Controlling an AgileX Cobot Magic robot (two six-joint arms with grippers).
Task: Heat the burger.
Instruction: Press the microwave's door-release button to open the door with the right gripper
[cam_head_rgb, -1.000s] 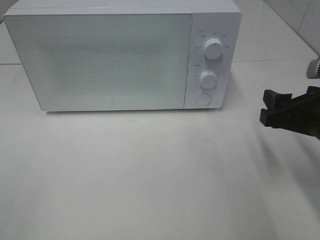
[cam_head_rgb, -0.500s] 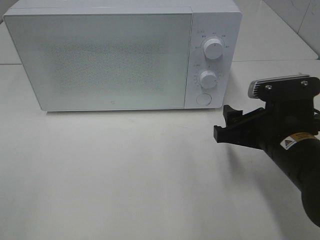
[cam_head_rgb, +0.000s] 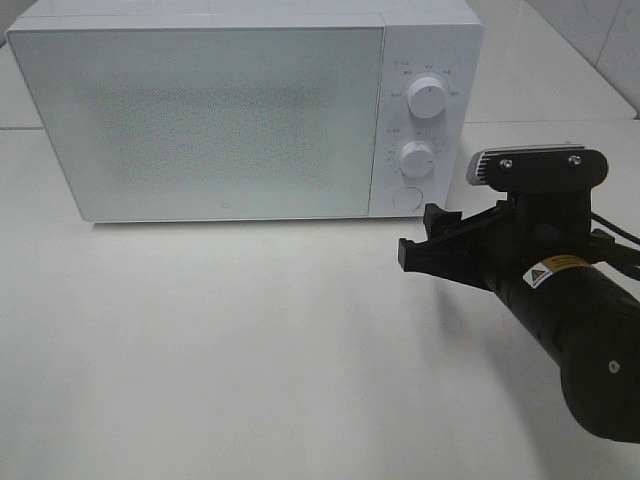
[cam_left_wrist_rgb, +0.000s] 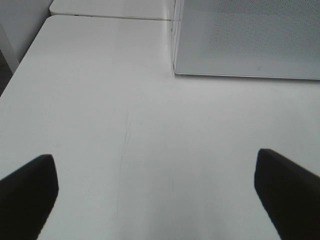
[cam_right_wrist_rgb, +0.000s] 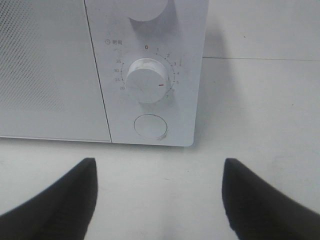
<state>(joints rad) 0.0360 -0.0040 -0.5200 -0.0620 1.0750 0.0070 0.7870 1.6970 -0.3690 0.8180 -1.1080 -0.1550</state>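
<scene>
Microwave (cam_head_rgb: 220, 110): door shut, at 12 o'clock on the desk (cam_head_rgb: 250, 350).
Right end effector (cam_head_rgb: 418, 240): fingers apart, holding nothing, at 4 o'clock from the microwave, facing its round button (cam_right_wrist_rgb: 150, 126).
Left end effector (cam_left_wrist_rgb: 155, 162): spread wide, holding nothing, over the desk.
Burger: cannot tell where.

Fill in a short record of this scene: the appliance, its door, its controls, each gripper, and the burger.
appliance: white microwave on the table
door: shut
controls: upper knob, lower knob, round button beneath
right gripper: jaws open, empty, facing the controls
left gripper: jaws open, empty, over the table
burger: not in view
</scene>
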